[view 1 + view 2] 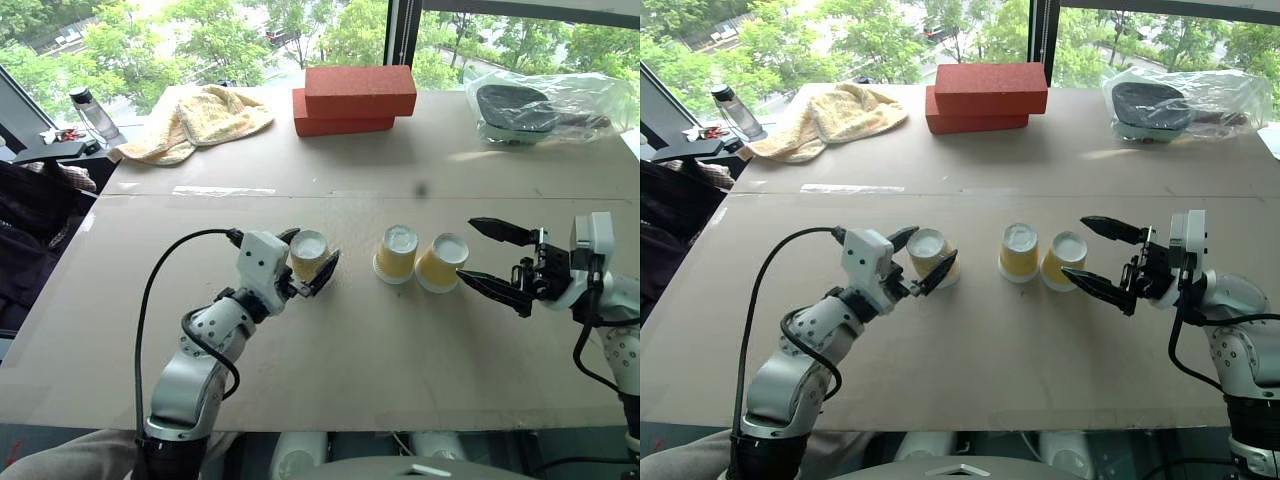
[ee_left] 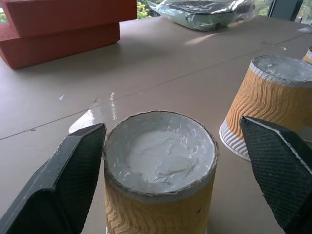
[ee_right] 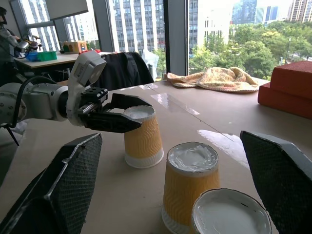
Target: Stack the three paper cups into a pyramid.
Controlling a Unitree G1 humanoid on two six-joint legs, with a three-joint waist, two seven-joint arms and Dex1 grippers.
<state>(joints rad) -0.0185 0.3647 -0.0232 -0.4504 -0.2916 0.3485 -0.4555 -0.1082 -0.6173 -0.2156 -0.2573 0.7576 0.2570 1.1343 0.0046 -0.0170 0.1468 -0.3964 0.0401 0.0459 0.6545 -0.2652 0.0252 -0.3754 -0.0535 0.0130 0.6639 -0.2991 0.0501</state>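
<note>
Three yellow-orange paper cups stand upside down, white bases up, in a row on the brown board. My left gripper (image 1: pixel 317 244) is open, one finger on each side of the left cup (image 1: pixel 308 256), seen close up as cup (image 2: pixel 161 165) between the fingers (image 2: pixel 73 180). The middle cup (image 1: pixel 397 253) and the right cup (image 1: pixel 442 263) stand touching each other. My right gripper (image 1: pixel 464 248) is open, pointing sideways at the right cup, its tips just beside that cup. In the right wrist view the nearest cup (image 3: pixel 229 214) sits low between its fingers (image 3: pixel 63 185).
Two stacked red bricks (image 1: pixel 355 98) lie at the back of the table, a yellow towel (image 1: pixel 200 120) at the back left, and a plastic bag with a dark object (image 1: pixel 540 105) at the back right. A bottle (image 1: pixel 92 112) stands beyond the left edge.
</note>
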